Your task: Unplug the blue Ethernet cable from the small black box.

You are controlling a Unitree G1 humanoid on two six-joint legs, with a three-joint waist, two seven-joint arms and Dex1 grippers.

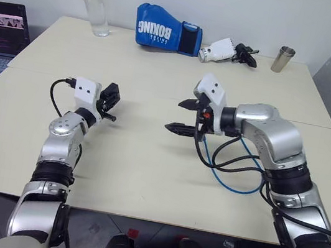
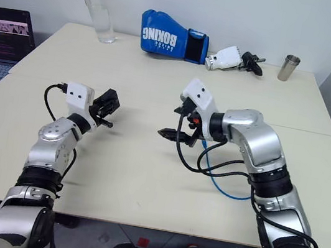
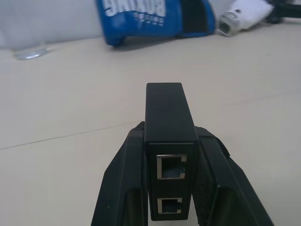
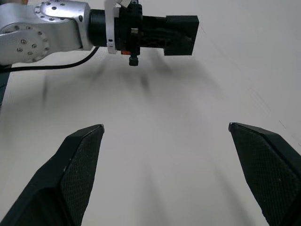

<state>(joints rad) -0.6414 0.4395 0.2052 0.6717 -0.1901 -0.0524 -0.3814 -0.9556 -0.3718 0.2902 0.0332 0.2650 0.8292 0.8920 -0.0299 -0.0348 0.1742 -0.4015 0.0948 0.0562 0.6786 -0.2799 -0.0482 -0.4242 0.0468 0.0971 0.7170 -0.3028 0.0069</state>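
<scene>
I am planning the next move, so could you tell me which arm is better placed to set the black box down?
Left, probably: its end effector is shut on the box, ports empty, over the table. The right end effector hangs open, holding nothing.

Small black box held aloft, ports empty; blue Ethernet cable lies looped on table.

At the upper centre of my head view, a blue padded boxing glove with a black cuff bears "BOXING" in white capitals, upside down. Smaller print beneath it, and my laptop screen's text at upper left, are illegible.
</scene>
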